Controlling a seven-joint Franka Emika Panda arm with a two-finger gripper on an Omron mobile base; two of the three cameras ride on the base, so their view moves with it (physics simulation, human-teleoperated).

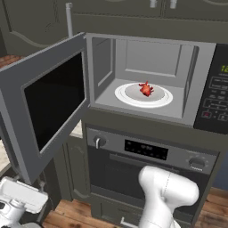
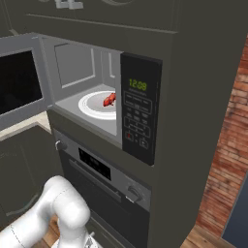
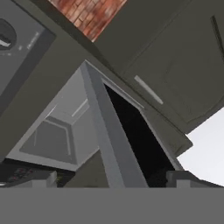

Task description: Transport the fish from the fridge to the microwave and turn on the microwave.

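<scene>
Pincer [image 3: 112,177] below fish [image 1: 145,89]

fish [image 1: 145,89] on turntable [image 1: 127,98] inside microwave [image 1: 151,53], door [image 1: 44,107] swung open at 9 o'clock, button panel [image 1: 216,93] at 3 o'clock, oven [image 1: 147,173] below

A home kitchen: a built-in microwave [image 1: 151,80] sits in a wall of dark cabinets [image 2: 193,58], its door [image 1: 44,102] swung open. Directly below the microwave is a knobbed oven [image 1: 147,156]. Right of the microwave runs a red brick wall [image 2: 227,145], and wooden floorboards [image 1: 71,216] lie below the oven.
</scene>
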